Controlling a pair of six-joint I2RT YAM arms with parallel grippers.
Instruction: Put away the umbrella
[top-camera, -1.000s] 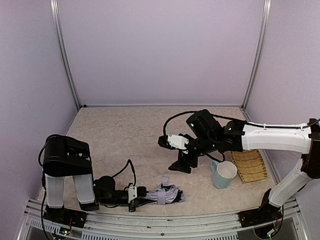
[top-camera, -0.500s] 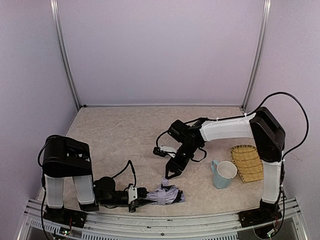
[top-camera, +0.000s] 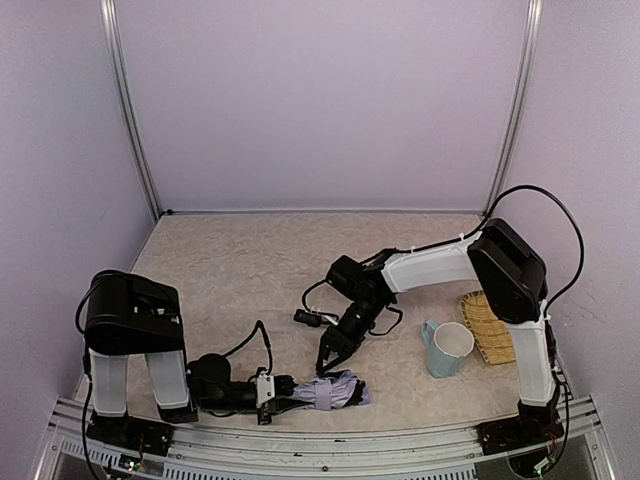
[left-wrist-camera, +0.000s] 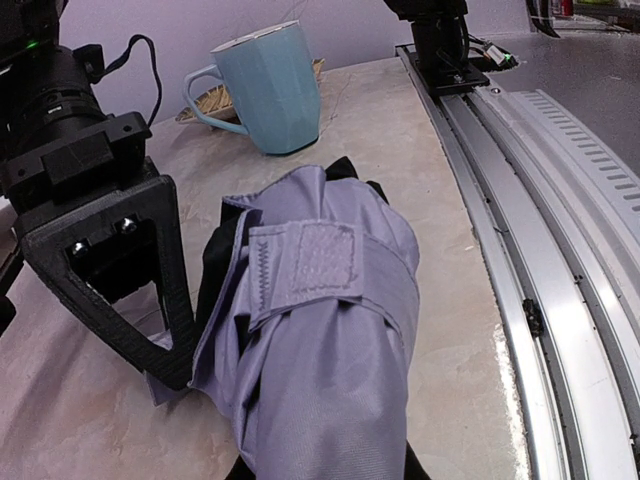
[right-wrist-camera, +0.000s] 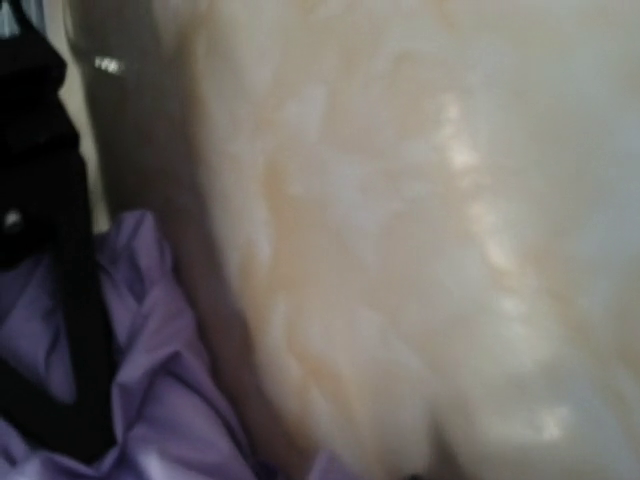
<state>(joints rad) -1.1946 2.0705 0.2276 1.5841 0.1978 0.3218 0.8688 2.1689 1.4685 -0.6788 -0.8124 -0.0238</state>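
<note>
I am looking at the compact folded umbrella in pale lavender-grey fabric (top-camera: 335, 390). It is lying on its side near the front edge of the beige mottled desk (top-camera: 240, 270), just inside the grey metal rail (left-wrist-camera: 540, 200). A fabric strap with a hook-and-loop patch (left-wrist-camera: 305, 262) is wrapping the bundle, and black lining is peeking out at the folds.

The left claw (top-camera: 283, 388) is lying low along the desk and clamping the near end of the umbrella, whose fabric is running out from between its fingers in the left wrist view.

The right claw (top-camera: 325, 362) is pointing down at the far side of the bundle. One black triangular finger (left-wrist-camera: 110, 280) is standing with its tip at the edge of the fabric. I cannot tell how wide its jaws are standing, as the right wrist view is blurring into lavender cloth (right-wrist-camera: 150, 400) and desk.

A pale blue ceramic mug (top-camera: 447, 348) is standing upright to the right, well apart from the umbrella. A shallow woven wicker tray (top-camera: 495, 330) is sitting just beyond the mug.
</note>
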